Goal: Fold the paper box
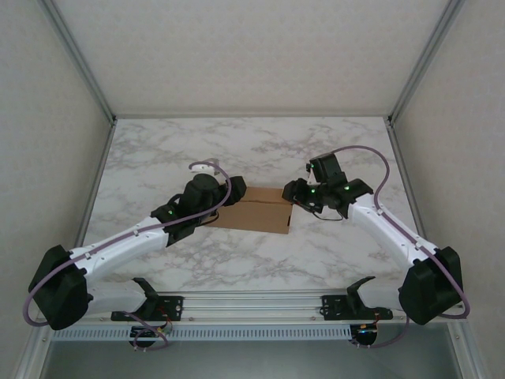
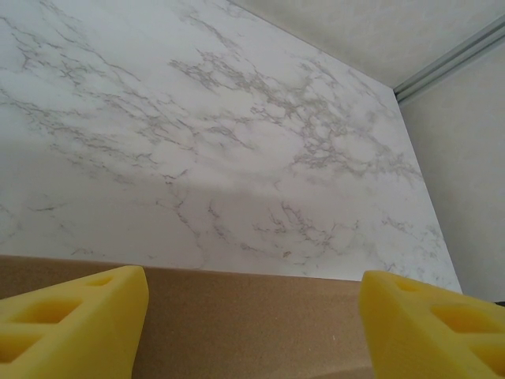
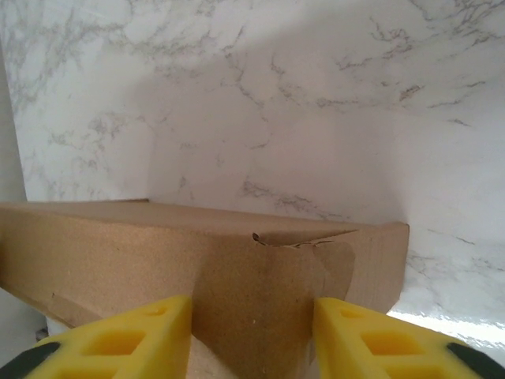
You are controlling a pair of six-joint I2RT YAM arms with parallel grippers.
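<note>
The paper box lies near the middle of the tabletop, already a shallow closed-looking shape, so the step in hand seems to be squaring it up and pressing its ends home. To do that well, both sides should push inward evenly, or the box may skid or twist on the smooth marble. The right side should also mind the corner where a small flap edge stands slightly proud: it wants tucking flat, not crushing. The left arm reaches in high from the left, its wrist bent down at the box's left end. The left fingers stand wide apart with the cardboard's face between them, clamped on nothing. The right arm comes in from the right, its wrist at the box's right end. The right fingers are partly open astride the near corner, and I cannot tell whether they touch it.
</note>
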